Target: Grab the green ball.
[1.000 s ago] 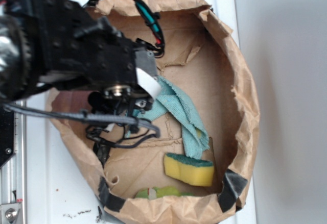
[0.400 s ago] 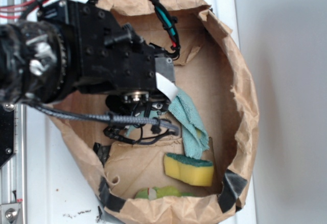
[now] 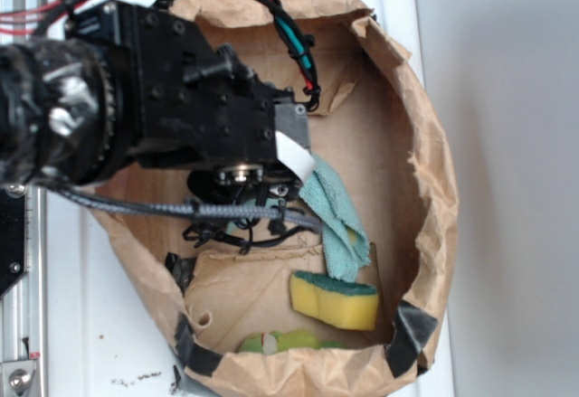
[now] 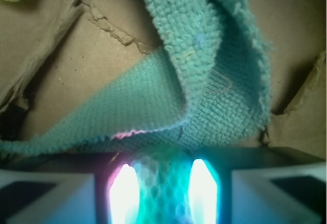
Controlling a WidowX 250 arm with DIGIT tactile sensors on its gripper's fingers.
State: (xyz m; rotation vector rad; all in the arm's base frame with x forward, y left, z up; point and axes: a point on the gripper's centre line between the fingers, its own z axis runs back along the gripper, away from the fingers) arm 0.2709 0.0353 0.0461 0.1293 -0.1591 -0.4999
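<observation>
In the wrist view the green ball (image 4: 161, 185), dimpled and tinted by light, sits between my gripper's (image 4: 163, 196) two glowing pads (image 4: 125, 193) and touches both. The gripper is shut on it, low over the cardboard floor of the paper bag. A fold of the teal cloth (image 4: 204, 66) lies right in front of the ball and touches its far side. In the exterior view the black arm (image 3: 181, 117) covers the ball and the fingers.
The brown paper bag's crumpled wall (image 3: 439, 180) rings the work area. The teal cloth (image 3: 336, 221) trails to the right of the arm. A yellow sponge (image 3: 335, 300) lies toward the front, and a lime rounded thing (image 3: 289, 340) sits by the front wall.
Over the last second the arm moved right, deeper into the bag and over the cloth's left end. Since 0.4 s ago it has barely shifted.
</observation>
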